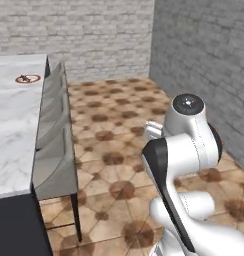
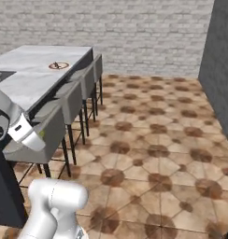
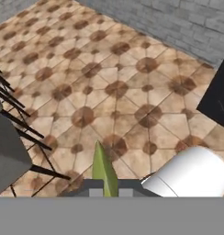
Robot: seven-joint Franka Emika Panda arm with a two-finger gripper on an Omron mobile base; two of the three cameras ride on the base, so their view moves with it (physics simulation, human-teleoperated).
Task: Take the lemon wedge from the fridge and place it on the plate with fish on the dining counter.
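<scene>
- The gripper (image 3: 107, 189) is clamped on the tiny yellow-green lemon wedge (image 3: 104, 172), which sticks up between its fingertips in the hand view, above brown patterned floor tiles (image 3: 109, 87).
- In the right base view the wedge (image 2: 41, 136) can't be made out at the end of the arm, just in front of the nearest stool.
- The round white plate with a red-orange rim (image 1: 28, 78) sits far along the long white marble dining counter (image 1: 14, 125), bearing the slim dark grey fish (image 1: 25, 77).
- A row of grey stools (image 2: 71, 100) lines the counter's edge, between the arm and the plate.
- Grey brick walls (image 2: 134, 32) close the room behind.
</scene>
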